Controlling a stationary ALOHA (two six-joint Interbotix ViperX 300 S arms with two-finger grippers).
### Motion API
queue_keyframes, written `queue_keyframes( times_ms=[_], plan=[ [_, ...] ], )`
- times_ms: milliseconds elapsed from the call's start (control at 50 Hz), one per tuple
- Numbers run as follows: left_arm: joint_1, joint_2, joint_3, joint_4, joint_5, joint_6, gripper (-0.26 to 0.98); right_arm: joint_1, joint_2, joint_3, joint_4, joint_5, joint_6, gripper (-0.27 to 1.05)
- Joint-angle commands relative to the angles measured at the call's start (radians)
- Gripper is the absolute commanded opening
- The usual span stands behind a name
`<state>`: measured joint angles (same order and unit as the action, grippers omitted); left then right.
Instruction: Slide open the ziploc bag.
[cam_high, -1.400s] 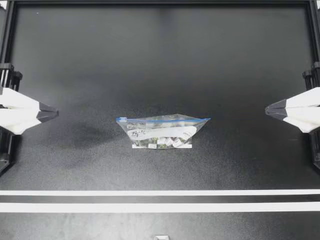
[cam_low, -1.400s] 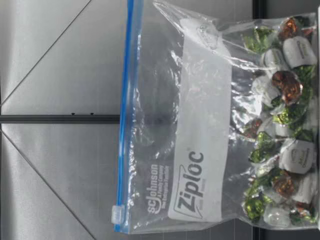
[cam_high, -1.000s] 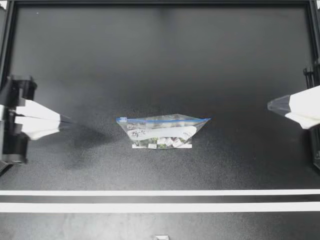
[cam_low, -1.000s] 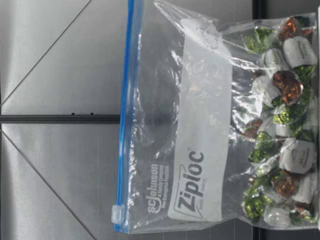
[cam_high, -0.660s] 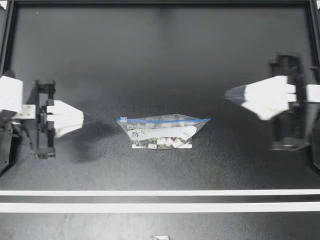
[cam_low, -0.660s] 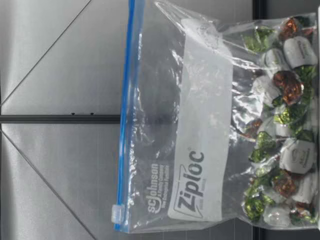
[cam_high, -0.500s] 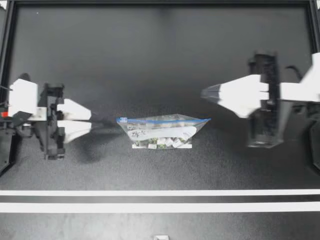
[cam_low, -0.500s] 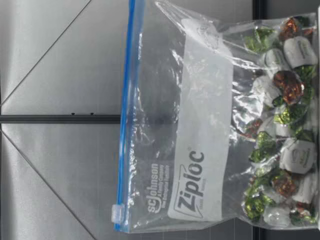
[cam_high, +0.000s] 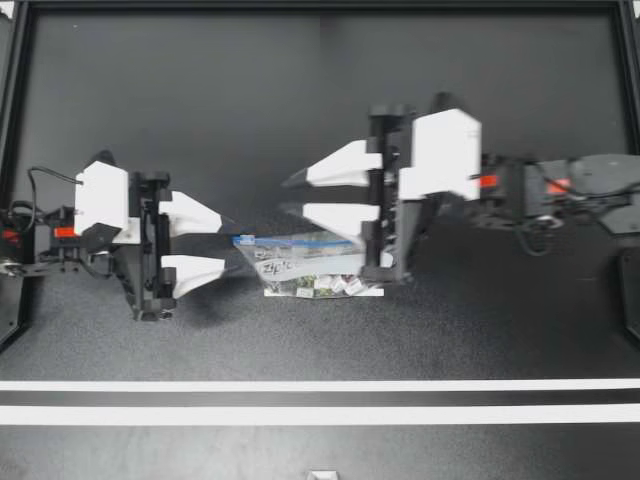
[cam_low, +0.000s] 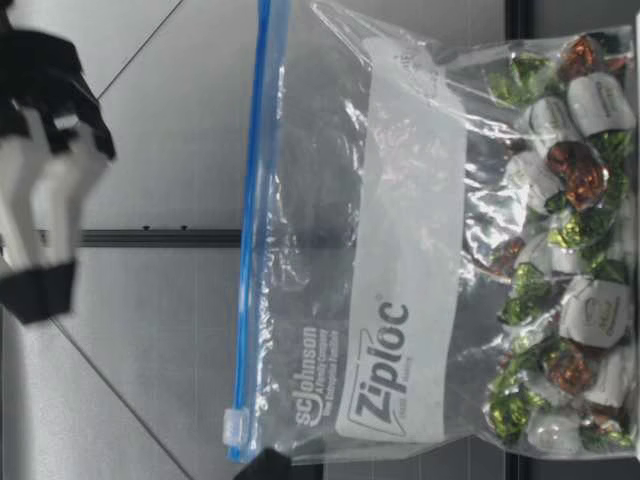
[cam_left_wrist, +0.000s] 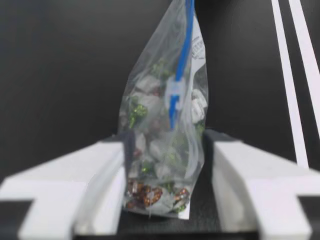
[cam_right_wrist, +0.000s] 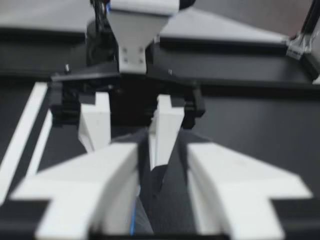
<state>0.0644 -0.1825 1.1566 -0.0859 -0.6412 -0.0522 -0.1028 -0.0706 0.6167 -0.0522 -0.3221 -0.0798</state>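
At the middle of the black table (cam_high: 200, 100), the ziploc bag (cam_high: 320, 262) stands upright on its base, with the blue zipper strip (cam_low: 250, 230) running along its upper edge. Wrapped candies (cam_low: 570, 250) in green, brown and white foil fill the lower part. The clear upper part carries a white label panel (cam_low: 410, 250). The white slider tab (cam_high: 243, 239) sits at the end of the strip that faces my left arm, and the strip reads as closed along its length.

Left gripper (cam_high: 228, 243): positioned just beside the slider end of the bag, low over the table, pointing along the bag. Its jaws are apart. In the left wrist view the bag's near end lines up with the gap between the two fingers, and the slider tab is directly ahead, higher than the fingers. Whether either finger touches the plastic cannot be determined.

Right gripper (cam_high: 288, 197): reaches in from the right side, over the bag's right-hand end and the table just behind it, pointing toward the left gripper. Its jaws are apart. In the low view it hangs above the zipper strip, clear of the bag. In the right wrist view a short piece of the blue strip shows beneath one finger, and the left gripper faces it head-on.

Two white tape lines (cam_high: 320, 385) cross the table on the near side of the bag, well apart from it.
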Motion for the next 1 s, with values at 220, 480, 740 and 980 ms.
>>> queue_keyframes(
  times_ms=[220, 480, 740, 980],
  plan=[
    [-0.002, 0.003, -0.021, 0.000, -0.012, 0.000, 0.25, 0.006, 0.123, -0.147, -0.002, 0.153, -0.002, 0.45],
    [-0.002, -0.002, -0.029, -0.002, -0.014, 0.000, -0.06, 0.032, 0.186, -0.201, -0.002, 0.239, -0.003, 0.45],
    [-0.002, -0.002, -0.029, 0.000, -0.014, 0.002, -0.15, 0.035, 0.206, -0.212, -0.002, 0.265, -0.002, 0.45],
    [-0.002, -0.003, -0.028, 0.000, -0.014, 0.003, -0.15, 0.035, 0.219, -0.219, -0.002, 0.285, 0.003, 0.45]
  ],
)
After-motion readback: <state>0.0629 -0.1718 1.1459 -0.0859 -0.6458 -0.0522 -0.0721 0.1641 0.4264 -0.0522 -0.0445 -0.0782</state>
